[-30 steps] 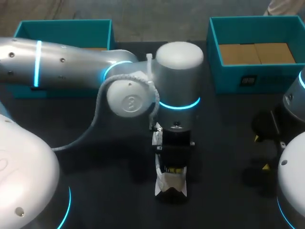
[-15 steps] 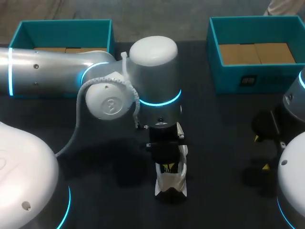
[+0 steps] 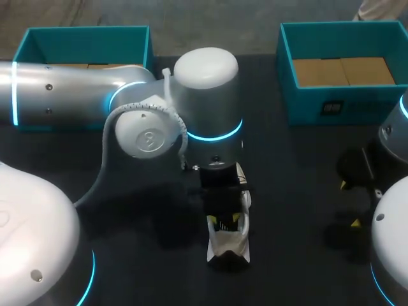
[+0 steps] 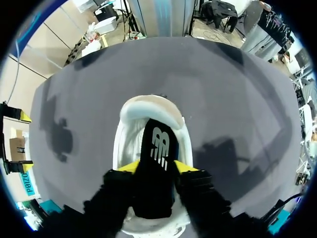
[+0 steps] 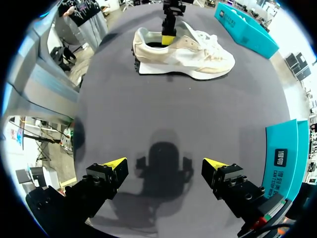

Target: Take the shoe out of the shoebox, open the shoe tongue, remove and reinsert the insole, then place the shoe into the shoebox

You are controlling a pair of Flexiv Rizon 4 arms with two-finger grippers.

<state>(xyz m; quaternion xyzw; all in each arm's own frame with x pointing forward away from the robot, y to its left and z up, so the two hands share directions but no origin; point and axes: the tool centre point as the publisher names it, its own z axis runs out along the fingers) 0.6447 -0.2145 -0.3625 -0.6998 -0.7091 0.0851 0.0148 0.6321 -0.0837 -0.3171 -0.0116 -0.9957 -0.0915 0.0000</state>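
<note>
Shoe (image 3: 227, 246) lies on the table (image 3: 299, 191), left jaws pinching its black insole (image 4: 154, 163), right jaws spread apart.

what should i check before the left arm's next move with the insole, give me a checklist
1. Left gripper shut on the insole: ok.
2. Insole clear of the shoe: not ok, it is still inside.
3. Shoe standing on its sole on the table: ok.
4. Right gripper steadying the shoe: not ok, it is open and apart from it.
</note>
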